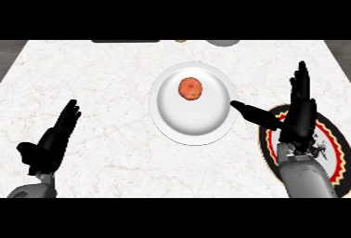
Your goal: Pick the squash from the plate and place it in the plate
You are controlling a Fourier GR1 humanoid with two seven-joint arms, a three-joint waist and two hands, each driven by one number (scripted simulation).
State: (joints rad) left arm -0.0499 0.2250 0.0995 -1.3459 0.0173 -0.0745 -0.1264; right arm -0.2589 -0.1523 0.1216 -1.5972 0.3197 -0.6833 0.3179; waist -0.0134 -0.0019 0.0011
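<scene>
Small round orange squash (191, 89) with mottled darker patches, lying in the upper half of the white plate (171, 122) at mid-surface, untouched, and off to the right a second plate (330, 135), dark with a red-and-yellow patterned rim, partly covered and bearing no squash.

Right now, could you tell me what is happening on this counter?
Nothing is being held yet. The orange squash lies on the white plate in the middle of the counter. The right hand is open above the patterned dark plate, its thumb pointing toward the white plate. The left hand rests open at the lower left.
</scene>
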